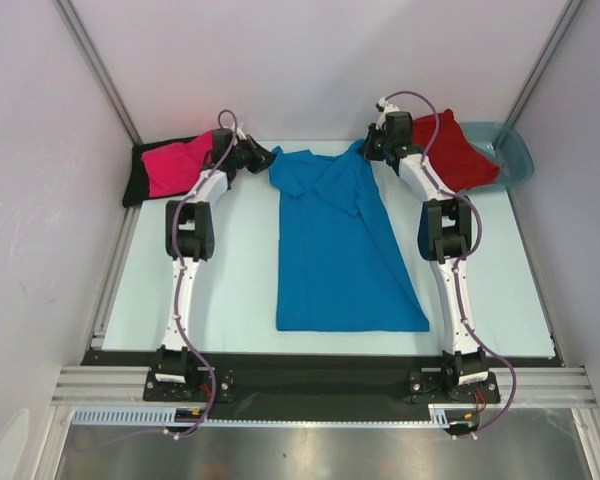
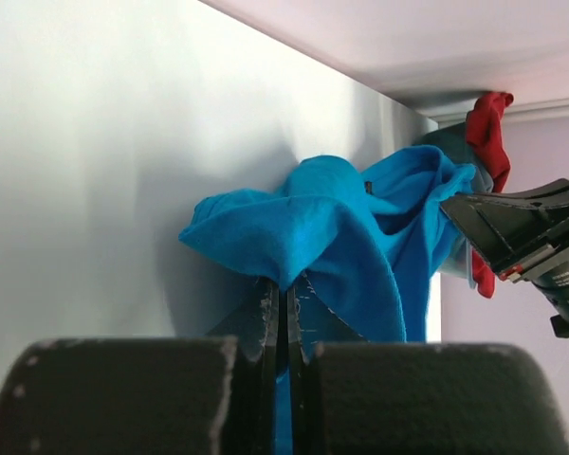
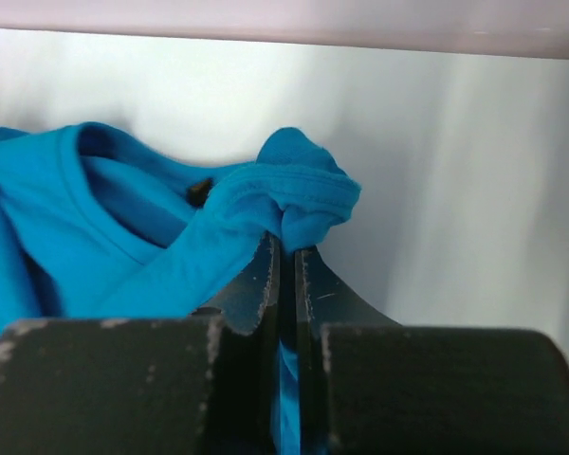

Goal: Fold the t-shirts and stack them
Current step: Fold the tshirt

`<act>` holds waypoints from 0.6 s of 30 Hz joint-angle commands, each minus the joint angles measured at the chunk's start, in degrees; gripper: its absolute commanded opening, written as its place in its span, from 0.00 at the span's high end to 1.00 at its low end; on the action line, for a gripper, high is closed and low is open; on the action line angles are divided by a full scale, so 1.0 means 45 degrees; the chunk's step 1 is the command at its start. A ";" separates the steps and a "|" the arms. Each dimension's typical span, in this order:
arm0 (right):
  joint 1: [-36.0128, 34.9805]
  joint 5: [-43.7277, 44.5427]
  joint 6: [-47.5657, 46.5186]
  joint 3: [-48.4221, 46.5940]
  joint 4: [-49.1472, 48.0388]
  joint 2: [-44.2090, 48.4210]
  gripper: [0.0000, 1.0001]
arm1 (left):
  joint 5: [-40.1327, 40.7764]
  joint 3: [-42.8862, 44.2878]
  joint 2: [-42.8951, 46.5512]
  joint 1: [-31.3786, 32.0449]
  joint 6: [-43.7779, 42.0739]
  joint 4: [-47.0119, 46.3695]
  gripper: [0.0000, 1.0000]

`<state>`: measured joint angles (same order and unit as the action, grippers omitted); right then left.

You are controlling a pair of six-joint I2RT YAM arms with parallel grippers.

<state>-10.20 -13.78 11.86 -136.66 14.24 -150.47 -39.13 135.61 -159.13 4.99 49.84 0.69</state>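
The bright blue t-shirt (image 1: 340, 245) lies spread down the middle of the table, its hem nearest the arm bases. My left gripper (image 1: 263, 156) is shut on its far left shoulder, the cloth bunched above the jaws in the left wrist view (image 2: 303, 232). My right gripper (image 1: 372, 146) is shut on its far right shoulder by the collar (image 3: 294, 204). The hot pink t-shirt (image 1: 175, 166) lies on the black t-shirt (image 1: 135, 180) at the far left. The red t-shirt (image 1: 450, 150) hangs over the tub at the far right.
A translucent teal plastic tub (image 1: 515, 150) sits at the far right corner under the red shirt. White walls close in the back and both sides. A metal rail runs along the near edge by the arm bases.
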 commanded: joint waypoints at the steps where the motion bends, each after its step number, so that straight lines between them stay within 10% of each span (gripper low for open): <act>1: 0.0117 0.1439 -0.0485 -0.0646 -0.1034 -0.0213 1.00 | 0.0006 0.0704 -0.0106 -0.0036 0.0330 -0.1714 0.96; 3: 0.0118 0.2083 -0.0798 -0.0725 -0.1171 -0.0330 0.89 | 0.0238 0.0743 -0.0184 -0.0036 0.0252 -0.1890 0.69; 6: 0.0176 0.2708 -0.1130 -0.0860 -0.1640 -0.0467 0.21 | 0.0492 0.0801 -0.0146 -0.0074 -0.0331 -0.1951 0.39; 8: 0.0196 0.3198 -0.1442 -0.0920 -0.1699 -0.0410 0.09 | 0.0843 0.0763 0.0029 -0.0055 -0.0859 -0.1678 0.00; 18: -0.0077 0.3648 -0.2381 0.0386 -0.1331 0.2146 0.00 | 0.1568 -0.1267 0.3211 0.0237 -0.2951 -0.0564 0.00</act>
<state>-9.89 1.32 3.81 -135.76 8.91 -150.82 -33.01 131.66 -155.00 5.19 40.84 -1.15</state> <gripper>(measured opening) 0.994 0.996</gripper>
